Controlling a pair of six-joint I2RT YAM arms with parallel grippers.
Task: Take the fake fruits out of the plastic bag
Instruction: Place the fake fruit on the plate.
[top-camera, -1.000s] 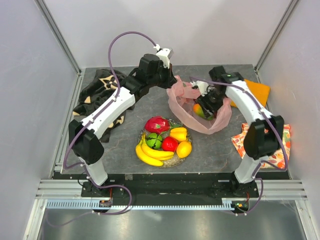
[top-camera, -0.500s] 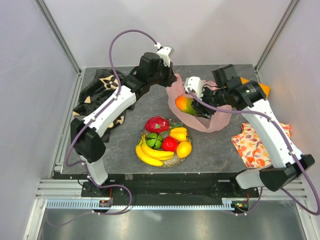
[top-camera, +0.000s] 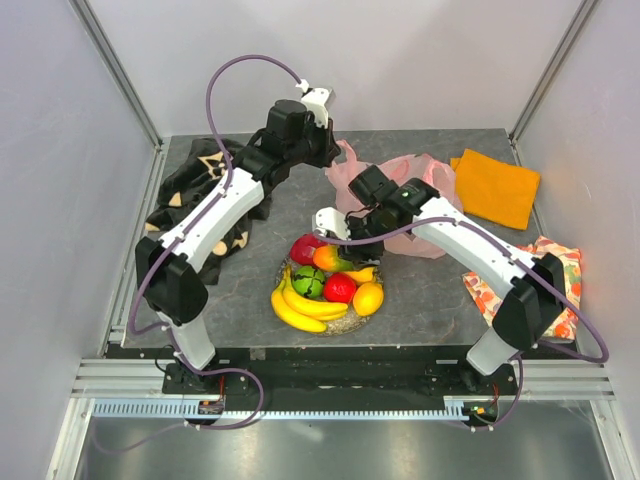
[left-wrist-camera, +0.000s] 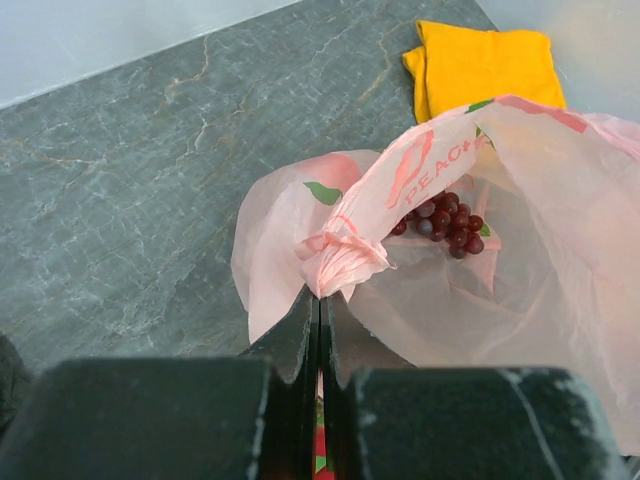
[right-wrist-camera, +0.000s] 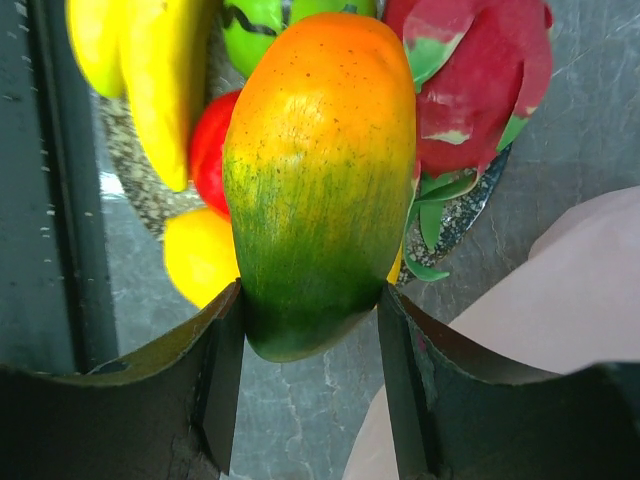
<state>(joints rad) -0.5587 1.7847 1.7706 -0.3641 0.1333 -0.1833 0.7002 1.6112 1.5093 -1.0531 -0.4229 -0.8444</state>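
Since a second ago, lifted out of the thin translucent pink plastic bag (top-camera: 405, 205) and swung over to the near side of the grey stone-patterned bench (top-camera: 420, 290): a glossy orange-to-green plastic mango (right-wrist-camera: 320, 180), clamped at its green end between the right fingers (right-wrist-camera: 222, 380), one on each flank. Nearest of all, a round silvery glitter plate (top-camera: 348, 322) heaped with glossy plastic fruit: yellow banana bunch (top-camera: 296, 306) along the near rim, yellow-orange oval piece (top-camera: 368, 298) beside it, red apple (top-camera: 340, 288) and green ball (top-camera: 307, 281) in the middle, pink-red dragon fruit (top-camera: 303, 246) at the far edge. Mango directly over the far half of that heap; touching it or just clear of it, impossible to tell. Off to the near right, a floral-patterned orange-and-white cloth (top-camera: 556, 260), partly under the right arm. Farther back, the pink bag slumped on the bench near the plate's far side, one twisted loop handle (left-wrist-camera: 340, 255) pinched between the left fingers (left-wrist-camera: 295, 335), pressed tight together on it and holding it up. Inside the open mouth, a dark purple grape cluster (left-wrist-camera: 445, 222). Beyond the bag at far right, a flat folded orange cloth (top-camera: 495, 187); at far left, a bunched dark cloth with pale motifs (top-camera: 195, 185), partly beneath the left arm.
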